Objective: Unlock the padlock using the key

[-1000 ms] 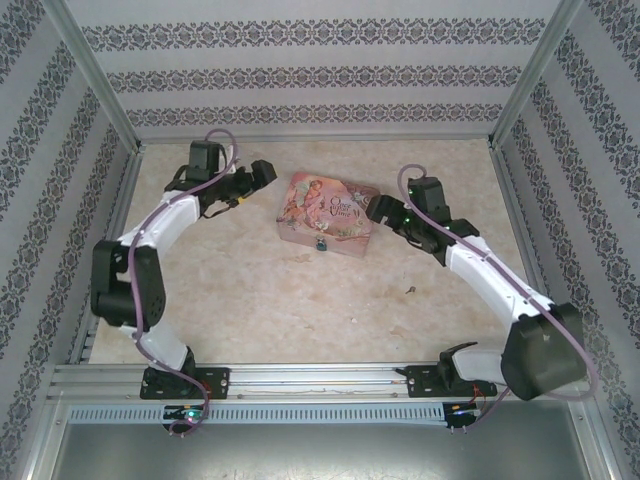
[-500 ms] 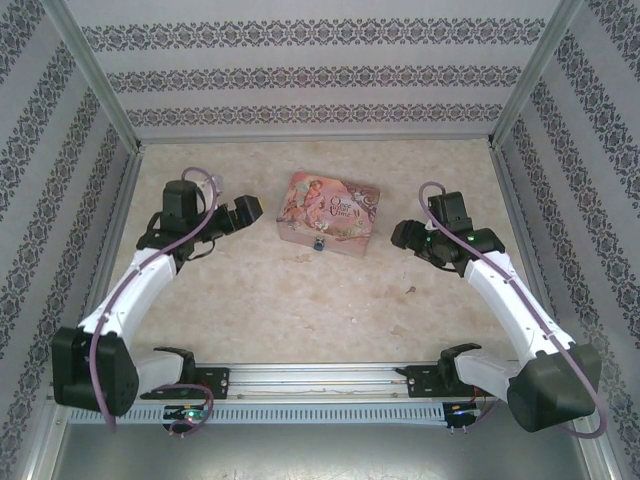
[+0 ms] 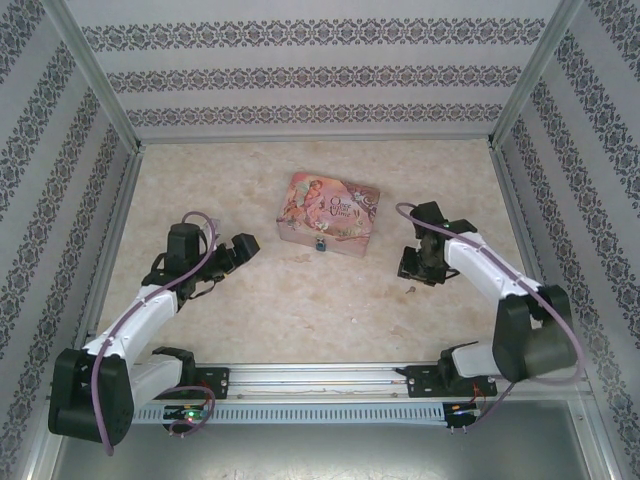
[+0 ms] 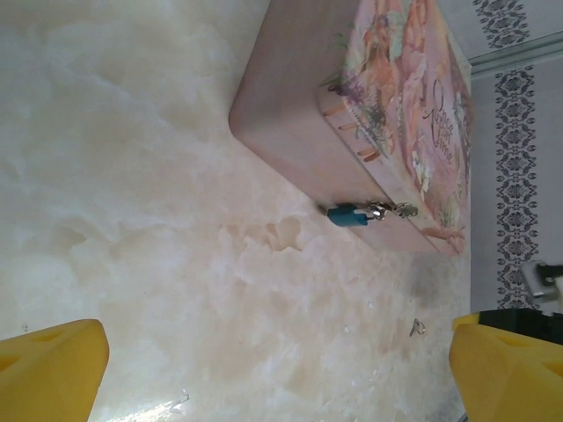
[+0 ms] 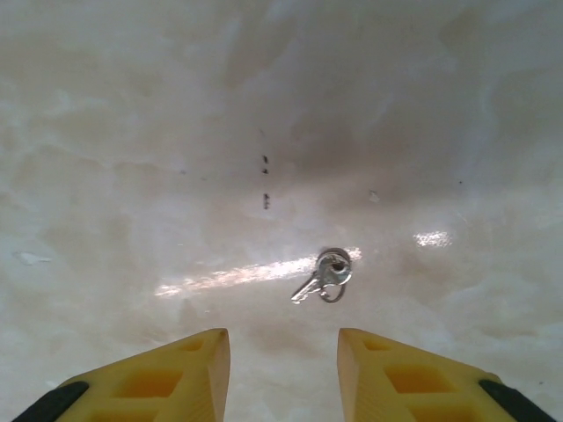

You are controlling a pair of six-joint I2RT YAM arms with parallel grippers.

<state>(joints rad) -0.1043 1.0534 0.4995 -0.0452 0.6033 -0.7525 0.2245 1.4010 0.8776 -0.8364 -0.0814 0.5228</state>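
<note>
The padlock (image 3: 320,245), tiny with a blue body, hangs at the front face of the pink tin (image 3: 330,212); in the left wrist view the padlock (image 4: 348,215) lies against the tin (image 4: 387,114). The key (image 3: 409,290), a small silver piece on a ring, lies flat on the table. My right gripper (image 3: 411,271) hangs over it, pointing down. In the right wrist view the key (image 5: 324,274) lies just beyond my right gripper (image 5: 283,352), whose yellow fingers (image 5: 167,378) stand apart with nothing between them. My left gripper (image 3: 249,248) is wide open, left of the tin.
The marble-patterned table (image 3: 250,300) is boxed in by patterned walls and a metal frame (image 3: 320,378) along the near edge. The key (image 4: 417,328) also shows as a speck in the left wrist view, near the right yellow finger (image 4: 510,369).
Both arms drew back from the tin toward the near side. The right gripper came down over the key and its jaws narrowed. The left gripper stayed wide open.
</note>
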